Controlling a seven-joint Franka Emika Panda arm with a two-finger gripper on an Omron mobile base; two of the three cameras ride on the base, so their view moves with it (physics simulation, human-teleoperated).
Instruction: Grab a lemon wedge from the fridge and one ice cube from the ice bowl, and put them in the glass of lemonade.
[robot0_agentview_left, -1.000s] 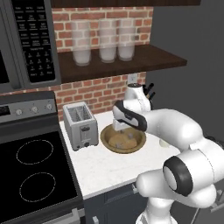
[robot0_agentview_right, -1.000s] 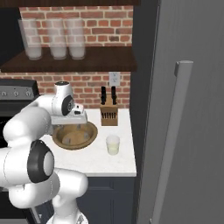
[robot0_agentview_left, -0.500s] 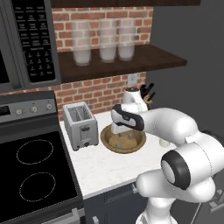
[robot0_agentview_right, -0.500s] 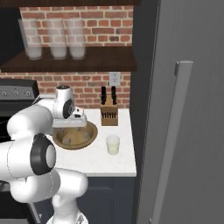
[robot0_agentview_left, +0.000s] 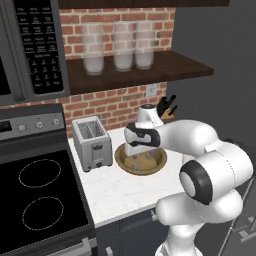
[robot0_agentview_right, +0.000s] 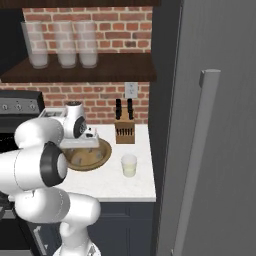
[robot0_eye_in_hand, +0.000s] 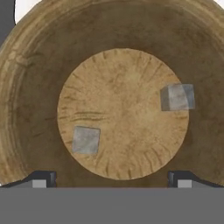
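a red brick wall (robot0_agentview_left: 115, 102) backs a white marble desk (robot0_agentview_left: 125, 187) over dark cabinets (robot0_agentview_right: 122, 225). a dark wooden shelf (robot0_agentview_left: 135, 72) carries three frosted jars (robot0_agentview_left: 117, 47). a black stove (robot0_agentview_left: 35, 195) stands left of a silver toaster (robot0_agentview_left: 91, 143), under a microwave (robot0_agentview_left: 30, 47). a knife block (robot0_agentview_right: 124, 131) sits below a wall outlet (robot0_agentview_right: 131, 90).

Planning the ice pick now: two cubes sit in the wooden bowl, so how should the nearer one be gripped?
Take the ice cube lying on the ice bowl floor by two opposite flat faces, coming straight down from above. It lies apart from the other cube, and the open gripper looks wide enough to straddle it.
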